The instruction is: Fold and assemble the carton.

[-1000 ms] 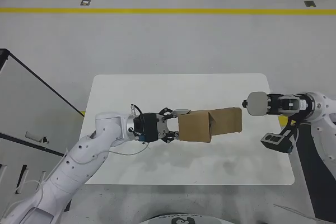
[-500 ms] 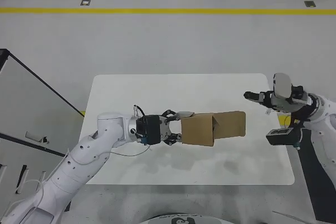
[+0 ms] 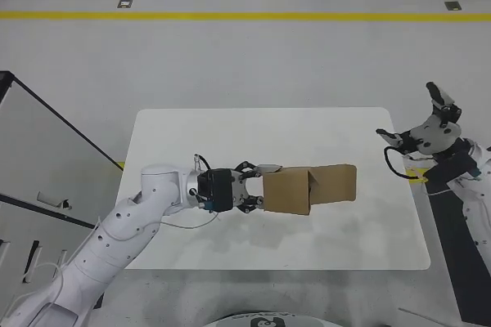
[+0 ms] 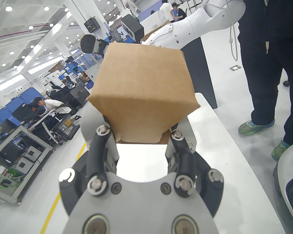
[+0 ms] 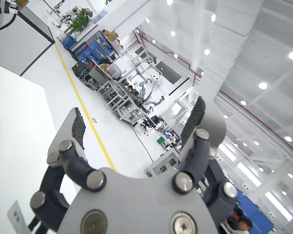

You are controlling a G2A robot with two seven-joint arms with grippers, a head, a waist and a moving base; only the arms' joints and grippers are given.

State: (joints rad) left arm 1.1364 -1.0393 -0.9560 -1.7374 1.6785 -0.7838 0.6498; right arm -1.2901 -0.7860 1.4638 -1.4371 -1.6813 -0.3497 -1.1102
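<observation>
Cardboard carton (image 4: pixel 141 91) pinched by left fingers (image 4: pixel 94 122); right fingers (image 5: pixel 77 125) wide apart.

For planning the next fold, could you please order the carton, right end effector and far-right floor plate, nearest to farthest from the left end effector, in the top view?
From the left end effector:
1. The carton: in its grip.
2. The right end effector: open, by the table's far right corner.
3. The floor plate: past the yellow line, far right.

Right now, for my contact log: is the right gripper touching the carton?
No, the right gripper hangs open beyond the edge of the table, apart from the carton.
</observation>
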